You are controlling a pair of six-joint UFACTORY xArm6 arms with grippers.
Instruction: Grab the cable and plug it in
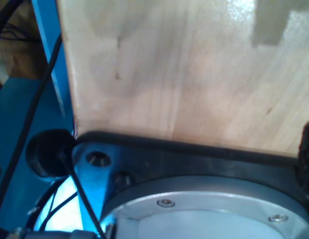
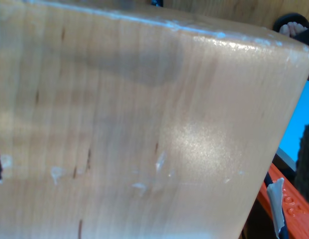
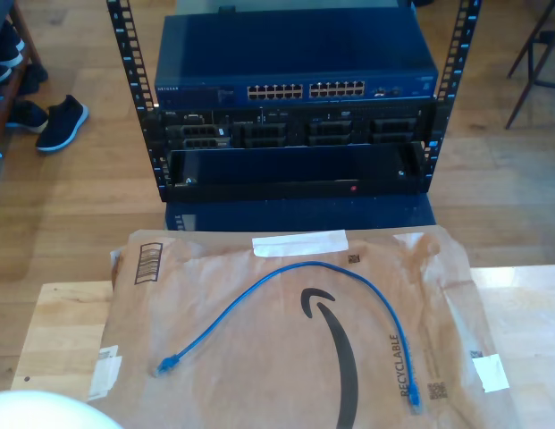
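a thin blue cable [image 3: 295,295] lies in a loose arch on a flattened brown paper mailer [image 3: 259,357] spread over a pale wooden table [image 3: 54,331], seen from the exterior view. one plug rests near the mailer's lower edge toward the exterior view's left, the other near the lower edge toward the exterior view's right, beside the printed word "recyclable". the arch's top sits just below a white label [image 3: 299,243] at the mailer's far edge.

beyond the table stands a black rack [image 3: 295,152] on a wood floor, carrying a dark blue network switch [image 3: 295,63] with two blocks of ports across its face and further units beneath it. dark shoes [image 3: 58,121] sit on the floor at the exterior view's left.

the first wrist view looks across bare light wood [image 1: 194,74] toward a black mount with a silver round base [image 1: 209,214] and black wiring over a blue surface. the second wrist view looks over a glossy wooden slab [image 2: 134,129] with an orange piece [image 2: 288,204] past its edge. whether my first gripper or my second gripper is clenched or released cannot be told from these pictures.
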